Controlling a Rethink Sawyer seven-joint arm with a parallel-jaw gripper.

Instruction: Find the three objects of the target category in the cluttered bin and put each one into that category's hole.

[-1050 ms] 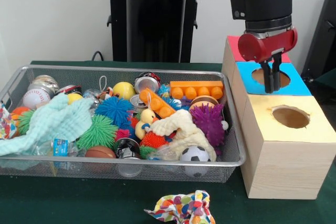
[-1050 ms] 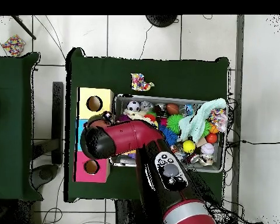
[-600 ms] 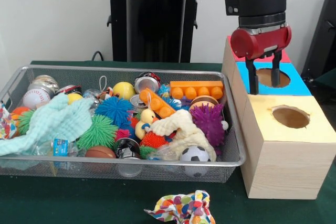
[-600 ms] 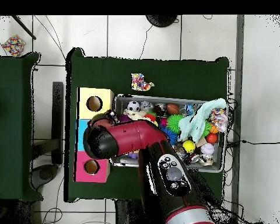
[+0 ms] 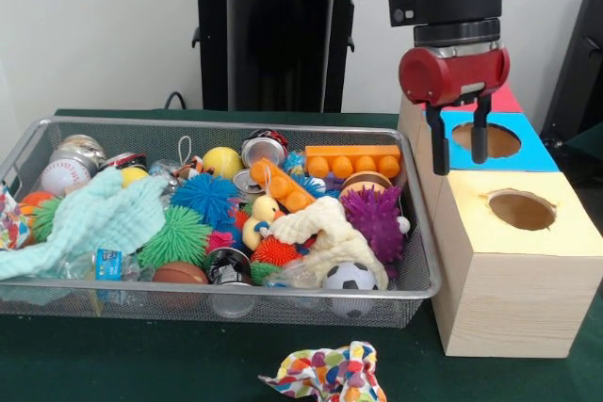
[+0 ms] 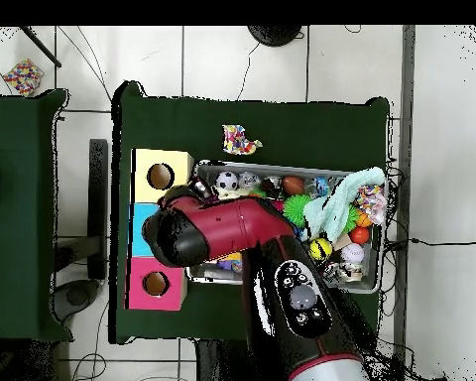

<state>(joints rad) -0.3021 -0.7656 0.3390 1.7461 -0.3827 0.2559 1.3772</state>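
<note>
The gripper (image 5: 458,146) hangs empty, fingers spread, above the blue box (image 5: 532,150) edge — it should move over the wire bin (image 5: 420,275) and descend straight, fingers kept wide.

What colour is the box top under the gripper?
Blue top, under the open gripper; front view shows it best.

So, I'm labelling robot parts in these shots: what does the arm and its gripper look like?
The arm is glossy red with black sections and a grey button panel. A black cylindrical wrist meets a rounded red housing, from which the gripper extends two slim black fingers.
</note>
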